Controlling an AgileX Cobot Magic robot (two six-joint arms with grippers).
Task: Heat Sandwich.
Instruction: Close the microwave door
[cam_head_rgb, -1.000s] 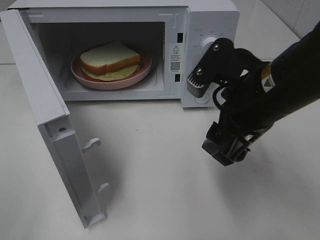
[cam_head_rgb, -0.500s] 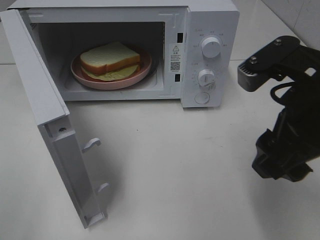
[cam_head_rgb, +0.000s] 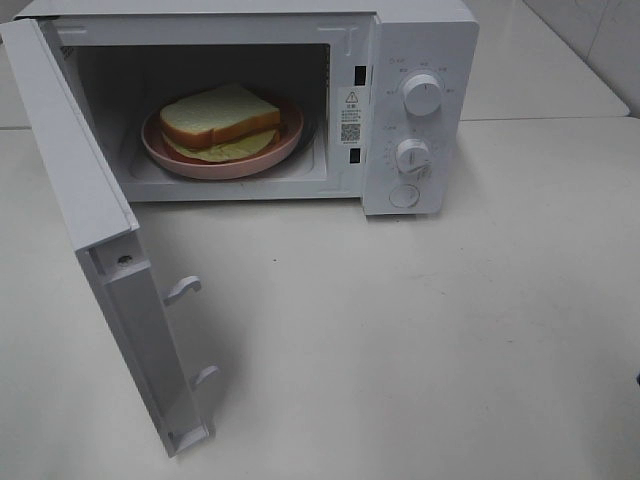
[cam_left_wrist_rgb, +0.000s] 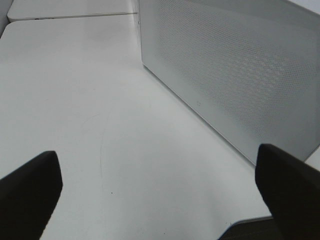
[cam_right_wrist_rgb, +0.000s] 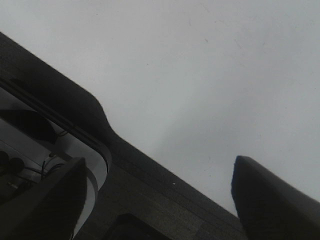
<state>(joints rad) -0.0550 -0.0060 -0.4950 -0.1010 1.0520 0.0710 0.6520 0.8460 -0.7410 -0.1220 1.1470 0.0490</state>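
– Right arm has cleared out of the high view; a second ago it hung in front of the dials (cam_head_rgb: 422, 94), and now nothing of it shows there.
– So what's around the microwave (cam_head_rgb: 420, 40)?
– Its door (cam_head_rgb: 90, 220) stands swung wide on the left, its free edge reaching toward the near side of the table (cam_head_rgb: 420, 340). In front and to the right the tabletop lies bare out to the frame's edge.
– And the sandwich (cam_head_rgb: 220, 120)?
– Inside the cavity, on a round pink plate (cam_head_rgb: 290, 143). It's two white slices with tan crust, stacked a bit askew, and pale yellow-green filling pokes out under the front edge.
– Left wrist camera?
– The left gripper (cam_left_wrist_rgb: 159, 172) has its two dark fingers (cam_left_wrist_rgb: 30, 190) spread far apart with only table between them. Ahead, the microwave's perforated wall (cam_left_wrist_rgb: 235, 75) runs slantwise, with bare surface along it.
– Right wrist?
– The right gripper (cam_right_wrist_rgb: 157, 167) is spread too, nothing held. Pale table lies beneath, and a dark band (cam_right_wrist_rgb: 135, 170) crosses under it; I can't tell what that is.
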